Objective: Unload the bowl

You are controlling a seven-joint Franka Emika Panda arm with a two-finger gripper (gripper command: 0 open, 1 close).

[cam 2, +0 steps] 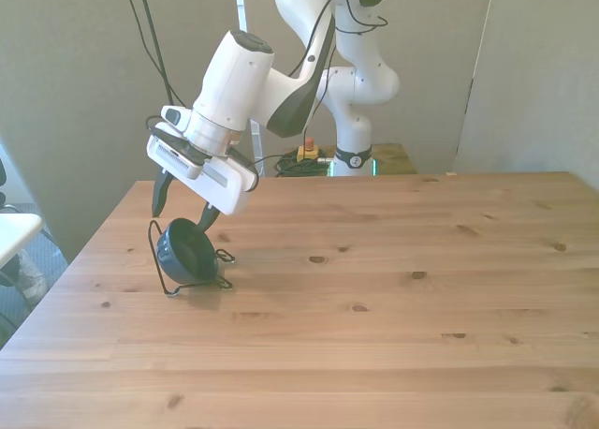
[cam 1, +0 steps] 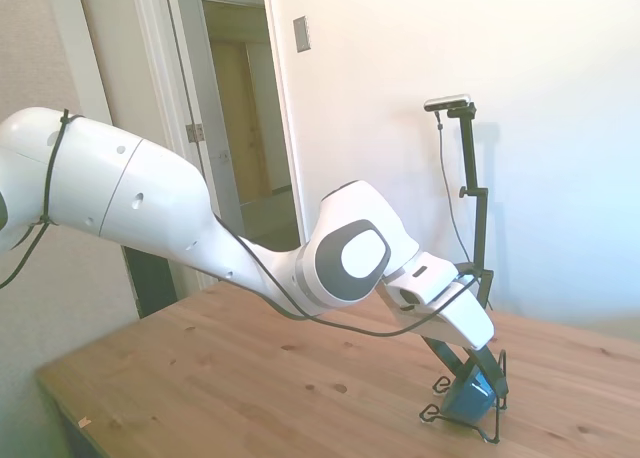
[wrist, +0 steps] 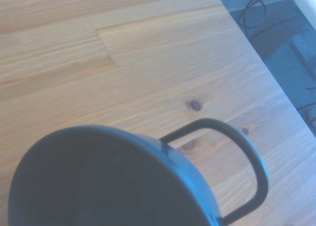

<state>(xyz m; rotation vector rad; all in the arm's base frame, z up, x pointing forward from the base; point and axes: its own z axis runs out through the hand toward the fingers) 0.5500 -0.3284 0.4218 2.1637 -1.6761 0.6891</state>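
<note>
Standing on edge in the wire rack (cam 2: 167,284) near the desk (cam 2: 393,298) edge at the front view's left: bowl (cam 2: 184,254). Hand (cam 2: 183,207) just above it, fingers spread wide, holding nothing.

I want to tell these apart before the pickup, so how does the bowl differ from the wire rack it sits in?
The bowl is a solid, glossy dark teal shell; the wire rack is thin black wire, open all through. The bowl stands on edge, its opening facing sideways, while the wire rack rests flat-footed on the table. The bowl is round; the wire rack has bent loops. Both are dark and sit under the claw.
</note>
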